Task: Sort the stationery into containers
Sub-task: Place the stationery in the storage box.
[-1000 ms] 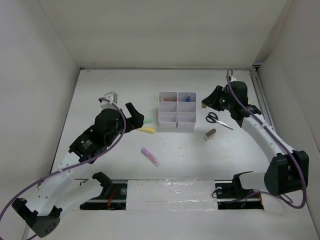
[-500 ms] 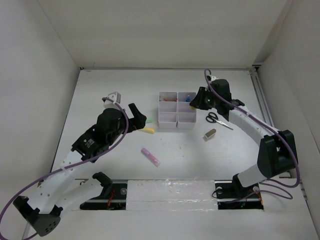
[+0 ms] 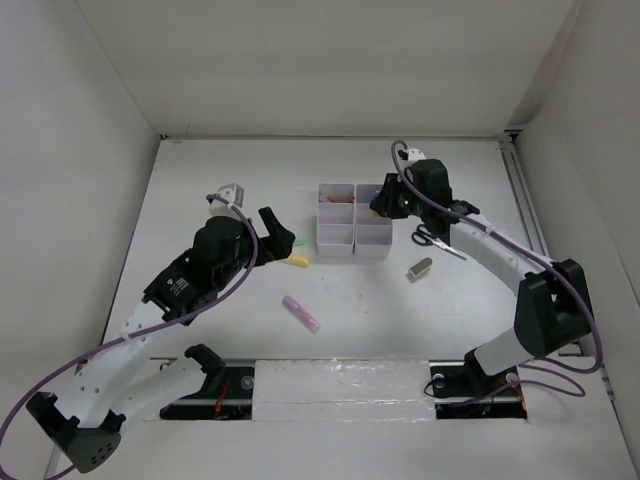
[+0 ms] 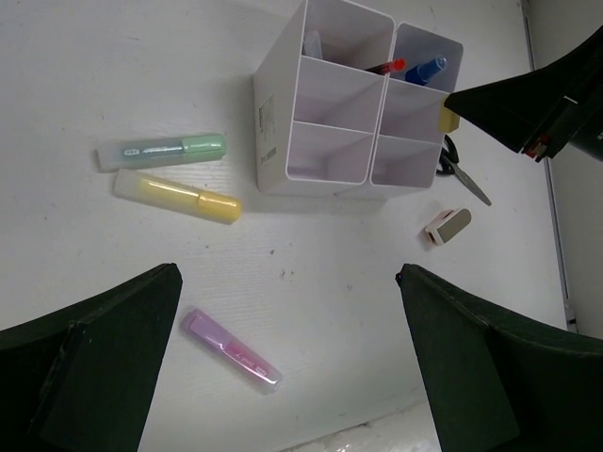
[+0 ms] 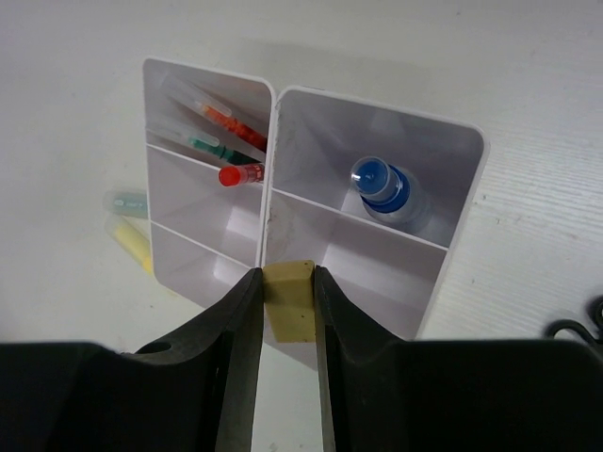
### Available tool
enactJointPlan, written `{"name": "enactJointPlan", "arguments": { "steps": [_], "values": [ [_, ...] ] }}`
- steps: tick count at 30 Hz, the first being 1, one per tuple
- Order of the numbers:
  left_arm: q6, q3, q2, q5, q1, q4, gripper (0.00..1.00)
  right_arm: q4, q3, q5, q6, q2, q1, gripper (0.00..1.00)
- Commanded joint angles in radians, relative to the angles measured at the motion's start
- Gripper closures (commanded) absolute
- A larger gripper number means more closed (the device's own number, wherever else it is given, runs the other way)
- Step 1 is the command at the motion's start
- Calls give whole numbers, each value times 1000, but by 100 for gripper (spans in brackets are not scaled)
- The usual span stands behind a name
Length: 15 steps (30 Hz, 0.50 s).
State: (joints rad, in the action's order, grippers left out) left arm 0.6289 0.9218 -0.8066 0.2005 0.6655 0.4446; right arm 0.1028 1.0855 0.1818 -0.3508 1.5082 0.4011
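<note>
Right now, left to right in the top view: your left claw [image 3: 275, 236] hangs released left of centre, fingers wide apart, holding nothing. In its wrist view the green highlighter [image 4: 165, 151] and yellow highlighter [image 4: 177, 196] lie side by side on the desk [image 4: 122, 56] at the left of the frame, near the organiser tray [image 4: 273, 122]. The pink highlighter [image 4: 231, 350] sits apart from them, lower centre.

The tray stands at the centre of the top view. In the right wrist view the red pen [image 5: 240, 174] leans in the upper-left cell and the blue piece [image 5: 384, 184] is in the upper-right cell.

Your right claw [image 5: 288, 279] is clenched on the beige eraser block [image 5: 288, 309], hovering over the tray's right column, about midway front to back. I can't tell which cell it's over.

The scissors [image 3: 432, 238] and a small grey block [image 3: 420, 267] lie on the desk right of the tray.

My read: the step in hand is delivering the eraser. Next you need to centre over one empty cell, lower, then release. The risk is that the block catches a wall and tips outside.
</note>
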Motion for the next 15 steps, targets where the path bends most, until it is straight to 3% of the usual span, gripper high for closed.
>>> {"name": "enactJointPlan", "arguments": {
  "steps": [1, 15],
  "values": [
    [-14, -8, 20, -13, -3, -37, 0, -58, 14, -42, 33, 3, 22, 100],
    [-23, -17, 20, -32, -3, -46, 0, -100, -134, -170, 6, -78, 122, 100]
  ]
}}
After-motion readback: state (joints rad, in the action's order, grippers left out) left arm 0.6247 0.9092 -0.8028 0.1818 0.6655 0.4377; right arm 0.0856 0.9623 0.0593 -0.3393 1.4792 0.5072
